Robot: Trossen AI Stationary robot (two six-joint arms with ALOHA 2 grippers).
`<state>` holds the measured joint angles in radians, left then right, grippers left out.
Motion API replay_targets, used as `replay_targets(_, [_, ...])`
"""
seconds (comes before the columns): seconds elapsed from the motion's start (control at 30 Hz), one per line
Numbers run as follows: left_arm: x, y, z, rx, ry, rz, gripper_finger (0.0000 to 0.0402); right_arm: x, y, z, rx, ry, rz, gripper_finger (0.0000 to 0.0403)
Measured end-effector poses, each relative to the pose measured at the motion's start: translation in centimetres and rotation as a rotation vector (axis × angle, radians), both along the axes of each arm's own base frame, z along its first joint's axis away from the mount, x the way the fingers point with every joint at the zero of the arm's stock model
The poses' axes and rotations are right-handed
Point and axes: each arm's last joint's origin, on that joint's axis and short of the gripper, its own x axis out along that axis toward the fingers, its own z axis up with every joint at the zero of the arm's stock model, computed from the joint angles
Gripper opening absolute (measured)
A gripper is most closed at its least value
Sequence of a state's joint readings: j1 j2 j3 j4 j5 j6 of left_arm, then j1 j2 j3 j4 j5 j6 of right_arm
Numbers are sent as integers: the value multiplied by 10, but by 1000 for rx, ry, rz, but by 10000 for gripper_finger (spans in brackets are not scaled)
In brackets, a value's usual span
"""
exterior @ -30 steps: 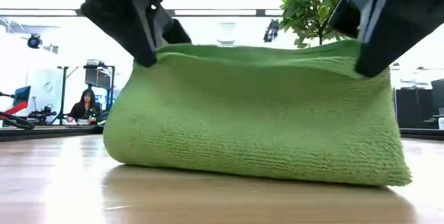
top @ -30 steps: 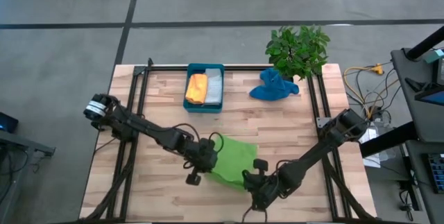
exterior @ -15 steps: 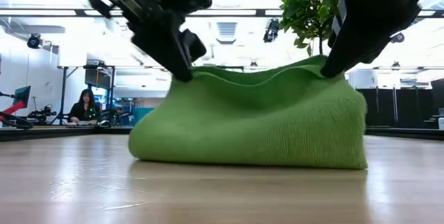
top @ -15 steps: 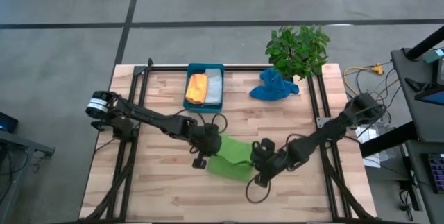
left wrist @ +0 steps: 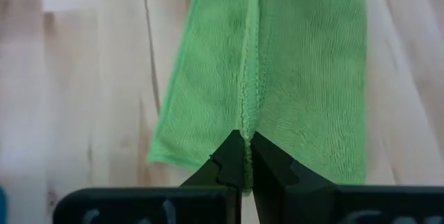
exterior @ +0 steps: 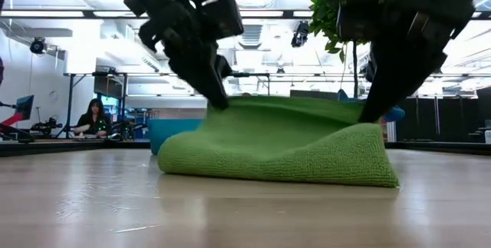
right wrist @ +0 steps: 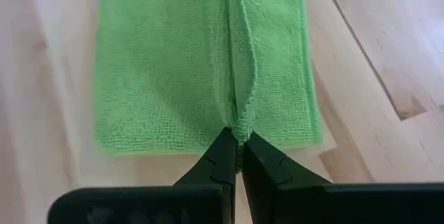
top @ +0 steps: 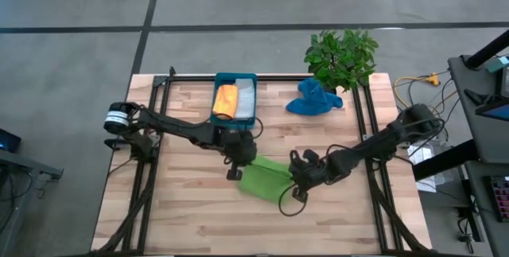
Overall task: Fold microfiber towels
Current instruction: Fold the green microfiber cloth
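While the lime green towel [top: 265, 179] lies folded over itself mid-desk [top: 191, 217], the left gripper [top: 239, 159] has its jaws clamped on one corner of the upper edge, and the right gripper [top: 300, 179] pinches the other. Farther back, the orange towel [top: 226, 101] and grey towel [top: 245, 100] sit in the teal tray [top: 235, 76], the blue towel [top: 313, 100] crumpled beside a plant [top: 342, 54].
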<state>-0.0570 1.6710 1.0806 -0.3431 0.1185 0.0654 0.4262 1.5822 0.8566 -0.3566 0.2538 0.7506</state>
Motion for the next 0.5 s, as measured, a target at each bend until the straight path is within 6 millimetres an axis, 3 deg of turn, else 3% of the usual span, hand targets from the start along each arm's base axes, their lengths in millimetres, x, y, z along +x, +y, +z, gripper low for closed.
replay_targets(0.23, [6,3,-17,84,34,63,0,4,-4,-9,-1,30,-12,9])
replay_targets(0.5, [9,3,-20,107,29,83,2,7,-6,-13,19,50,-50,16])
